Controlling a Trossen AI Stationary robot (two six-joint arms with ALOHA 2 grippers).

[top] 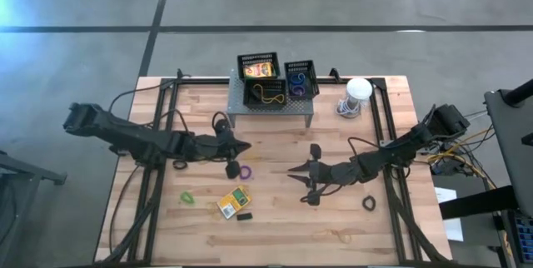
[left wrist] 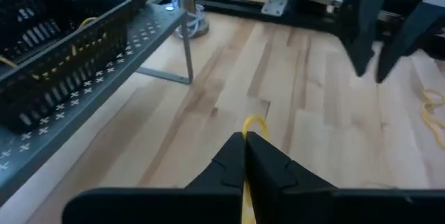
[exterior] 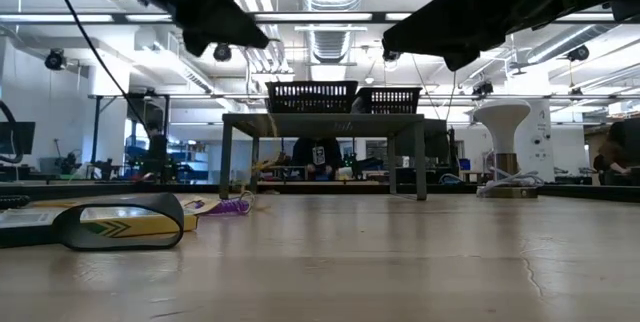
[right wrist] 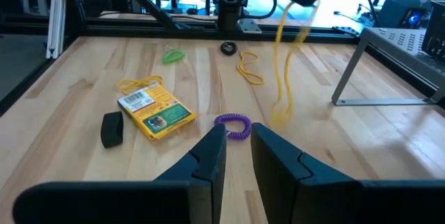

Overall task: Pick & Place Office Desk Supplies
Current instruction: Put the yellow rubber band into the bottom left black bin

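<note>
L gripper (top: 247, 145) jaws clamped on yellow band (right wrist: 284, 57), lifted mid-table | R gripper (top: 291, 171) jaws slightly apart, empty, bare wood between | shelf (top: 271, 101) at far edge

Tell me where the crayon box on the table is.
In the high view, the crayon box lies flat on the table's left half, with the green rubber band to its left and the small black block against its near corner.
</note>
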